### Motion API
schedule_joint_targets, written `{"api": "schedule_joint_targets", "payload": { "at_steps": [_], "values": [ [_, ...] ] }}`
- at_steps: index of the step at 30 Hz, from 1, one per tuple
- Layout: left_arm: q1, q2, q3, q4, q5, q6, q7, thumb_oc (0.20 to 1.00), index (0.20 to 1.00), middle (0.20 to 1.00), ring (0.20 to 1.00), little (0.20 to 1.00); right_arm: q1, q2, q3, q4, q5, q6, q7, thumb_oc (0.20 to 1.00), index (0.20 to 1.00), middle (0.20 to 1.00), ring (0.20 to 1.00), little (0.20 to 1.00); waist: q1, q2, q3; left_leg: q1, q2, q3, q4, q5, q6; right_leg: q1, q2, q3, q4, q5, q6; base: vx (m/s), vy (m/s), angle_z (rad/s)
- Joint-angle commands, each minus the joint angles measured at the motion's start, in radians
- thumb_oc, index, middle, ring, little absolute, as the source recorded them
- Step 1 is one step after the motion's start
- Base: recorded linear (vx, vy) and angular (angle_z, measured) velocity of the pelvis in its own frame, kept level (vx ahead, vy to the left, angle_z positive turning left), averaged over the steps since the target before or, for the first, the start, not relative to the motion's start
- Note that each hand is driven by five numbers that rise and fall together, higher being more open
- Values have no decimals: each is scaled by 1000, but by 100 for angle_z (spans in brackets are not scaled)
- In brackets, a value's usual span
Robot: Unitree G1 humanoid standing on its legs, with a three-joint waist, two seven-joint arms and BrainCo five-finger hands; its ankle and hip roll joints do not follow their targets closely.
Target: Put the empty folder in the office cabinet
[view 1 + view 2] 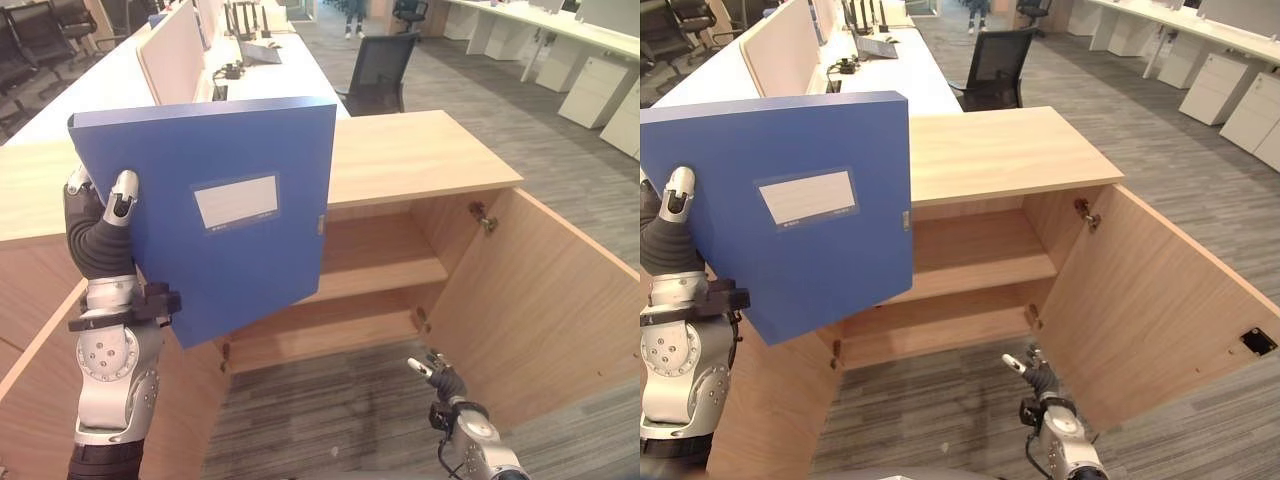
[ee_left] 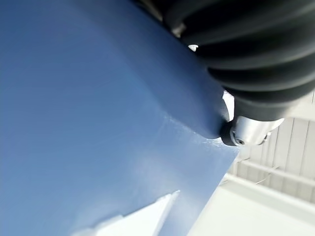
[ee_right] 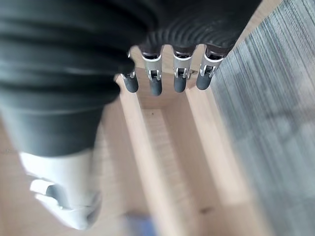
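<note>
Our left hand [image 1: 108, 222] grips the flat blue plastic folder [image 1: 225, 210] by its edge, holding it upright before the open light wooden office cabinet [image 1: 380, 260]. Our right hand [image 1: 438, 375] hangs low near the cabinet's door [image 1: 545, 300], fingers relaxed, empty.

The blue folder [image 1: 215, 205] hides part of the left hand [image 1: 108, 215] and part of the cabinet [image 1: 420, 160] shelves; its lower corner perhaps overlaps the opening.

cabinet [image 1: 420, 155]: wooden, both doors open | shelf [image 1: 375, 265]: bare | stands on grey carpet floor [image 1: 330, 415]
</note>
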State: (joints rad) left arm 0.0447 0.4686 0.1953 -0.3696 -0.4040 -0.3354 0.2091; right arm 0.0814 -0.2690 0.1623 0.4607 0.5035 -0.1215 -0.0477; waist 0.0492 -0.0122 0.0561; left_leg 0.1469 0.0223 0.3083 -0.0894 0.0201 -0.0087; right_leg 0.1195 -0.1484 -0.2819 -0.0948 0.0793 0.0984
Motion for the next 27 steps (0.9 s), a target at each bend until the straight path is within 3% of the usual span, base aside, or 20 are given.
{"api": "schedule_joint_targets", "payload": {
  "at_steps": [1,3,12,27],
  "values": [
    [-53,34,18,-5,34,-36,-33,200,200,200,200,200,-90,-23,-9,-140,110,-96,94,1000,1000,1000,1000,1000,-1,-45,-10,-5,30,-133,2,-94,-18,43,-31,-25,7,-68,33,0,0,0],
    [-46,35,5,0,31,-31,-47,200,200,200,200,200,-86,-35,-10,-202,125,-106,110,1000,1000,1000,1000,1000,-3,-45,-10,-5,31,-132,2,-94,-18,42,-32,-25,7,-67,33,0,0,0],
    [-46,39,-87,15,48,1,-99,200,200,200,200,200,-165,-98,65,-471,-60,-121,84,1000,1000,1000,1000,1000,-6,-39,-12,-5,32,-128,2,-95,-14,42,-33,-23,7,-66,32,0,0,0],
    [-125,32,-178,-8,67,-4,-101,200,200,200,200,200,-248,-104,233,-443,-242,-69,100,1000,1000,1000,1000,1000,-2,-42,-11,-2,36,-127,2,-92,-17,46,-30,-20,7,-68,31,0,0,0]
  ]
}}
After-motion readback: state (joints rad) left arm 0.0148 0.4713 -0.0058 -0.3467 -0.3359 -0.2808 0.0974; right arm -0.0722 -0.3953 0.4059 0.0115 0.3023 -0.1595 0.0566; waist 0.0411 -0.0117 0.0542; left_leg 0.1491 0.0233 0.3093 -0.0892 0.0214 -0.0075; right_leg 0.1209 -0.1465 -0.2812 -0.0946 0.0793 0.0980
